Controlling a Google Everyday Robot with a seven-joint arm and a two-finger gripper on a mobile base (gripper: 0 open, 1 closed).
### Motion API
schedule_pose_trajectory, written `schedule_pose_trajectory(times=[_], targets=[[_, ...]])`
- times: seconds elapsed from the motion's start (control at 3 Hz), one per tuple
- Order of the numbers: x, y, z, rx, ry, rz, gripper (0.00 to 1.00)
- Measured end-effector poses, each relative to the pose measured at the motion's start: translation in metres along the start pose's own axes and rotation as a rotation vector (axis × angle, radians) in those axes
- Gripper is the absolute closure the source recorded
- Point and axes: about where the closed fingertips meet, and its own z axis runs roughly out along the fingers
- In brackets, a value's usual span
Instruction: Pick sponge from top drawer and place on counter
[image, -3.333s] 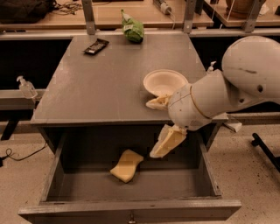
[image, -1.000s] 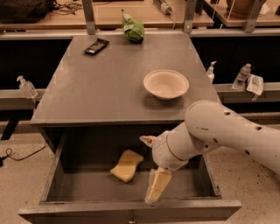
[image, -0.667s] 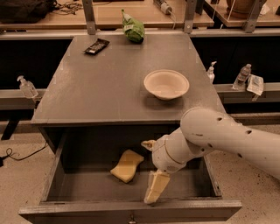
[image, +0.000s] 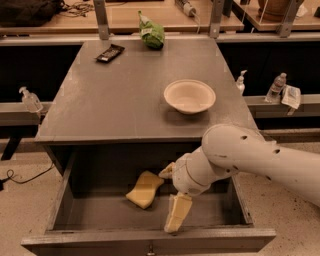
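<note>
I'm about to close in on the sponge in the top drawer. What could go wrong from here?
1. The end effector is open inside the top drawer, right of the sponge; one finger may nudge the loose sponge away rather than straddle it.
2. Its lower finger hangs close to the drawer's front panel and might hit it.
3. Lifting out, the arm could catch the counter edge, near the bowl.

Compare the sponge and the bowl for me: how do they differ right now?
The sponge is a pale-yellow block with wavy edges; the bowl is cream and round. The sponge lies down in the open drawer; the bowl stands upright on the counter. The gripper, open, hangs in the drawer just right of the sponge, well away from the bowl. Neither is held.
</note>
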Motion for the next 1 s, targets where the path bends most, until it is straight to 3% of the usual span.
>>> schedule_pose_trajectory(times=[0.33,0.67,1.0], targets=[[0.000,0.000,0.000,0.000,0.000,0.000,0.29],[-0.007,-0.007,-0.011,0.051,-0.006,-0.009,0.24],[-0.021,-0.009,-0.030,0.101,-0.012,-0.021,0.12]])
